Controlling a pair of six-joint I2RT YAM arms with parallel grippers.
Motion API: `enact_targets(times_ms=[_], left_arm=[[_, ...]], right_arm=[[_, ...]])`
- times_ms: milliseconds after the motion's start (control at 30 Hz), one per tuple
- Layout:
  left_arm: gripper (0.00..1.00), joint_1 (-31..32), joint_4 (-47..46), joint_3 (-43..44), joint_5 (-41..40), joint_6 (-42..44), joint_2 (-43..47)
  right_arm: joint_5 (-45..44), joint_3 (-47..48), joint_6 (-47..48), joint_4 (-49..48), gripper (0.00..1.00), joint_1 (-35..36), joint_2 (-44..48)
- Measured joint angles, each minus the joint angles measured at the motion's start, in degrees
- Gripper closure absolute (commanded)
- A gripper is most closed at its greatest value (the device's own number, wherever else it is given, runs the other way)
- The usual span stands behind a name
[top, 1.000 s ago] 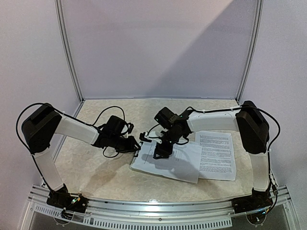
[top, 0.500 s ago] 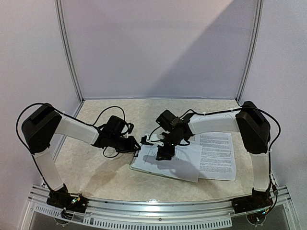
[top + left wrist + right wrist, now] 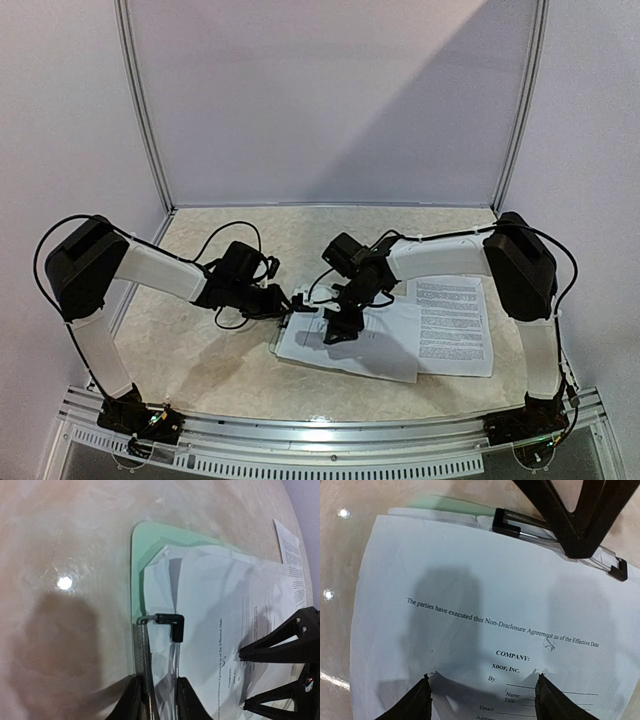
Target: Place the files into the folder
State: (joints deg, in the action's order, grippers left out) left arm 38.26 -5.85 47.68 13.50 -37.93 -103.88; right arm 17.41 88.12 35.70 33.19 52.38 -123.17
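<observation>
Well, the left fingers [image 3: 132, 702] are pinched tight on the clip [image 3: 170, 622] of the mint-green folder [image 3: 145, 540]. The right fingers [image 3: 420, 700] stand spread, tips down on one of the files [image 3: 470, 580] lying on that folder. Another sheet [image 3: 452, 325] lies beside it on the worktop [image 3: 200, 350].

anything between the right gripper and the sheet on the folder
Nothing visible. The right gripper stands open directly over the top sheet, which lies on the folder; the left gripper is off at the clip.
</observation>
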Motion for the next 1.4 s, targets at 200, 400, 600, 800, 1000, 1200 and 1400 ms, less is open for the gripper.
enact_targets(times_ms=[200,400,600,800,1000,1200,1400], left_arm=[[1.00,0.0,0.0,0.0,0.0,0.0,0.0],[1.00,0.0,0.0,0.0,0.0,0.0,0.0],[1.00,0.0,-0.1,0.0,0.0,0.0,0.0],[1.00,0.0,-0.5,-0.3,0.1,-0.1,0.0],[1.00,-0.1,-0.9,-0.5,0.4,-0.7,0.0],[1.00,-0.5,-0.9,-0.6,0.4,-1.2,0.1],[1.00,-1.0,-0.8,-0.8,-0.1,-1.6,0.3]], right_arm=[[2.3,1.5,1.2,0.9,0.31,0.1,-0.8],[1.4,4.6,-0.1,0.9,0.31,0.1,-3.1],[1.4,7.6,-1.1,1.7,0.31,0.1,-4.8],[2.4,11.5,-1.2,3.4,0.31,0.0,-7.1],[4.4,15.0,-0.8,7.1,0.31,-0.5,-9.0],[6.2,18.8,-0.4,9.9,0.31,-1.1,-11.3],[7.3,21.1,-0.8,10.3,0.30,-1.4,-12.7]])
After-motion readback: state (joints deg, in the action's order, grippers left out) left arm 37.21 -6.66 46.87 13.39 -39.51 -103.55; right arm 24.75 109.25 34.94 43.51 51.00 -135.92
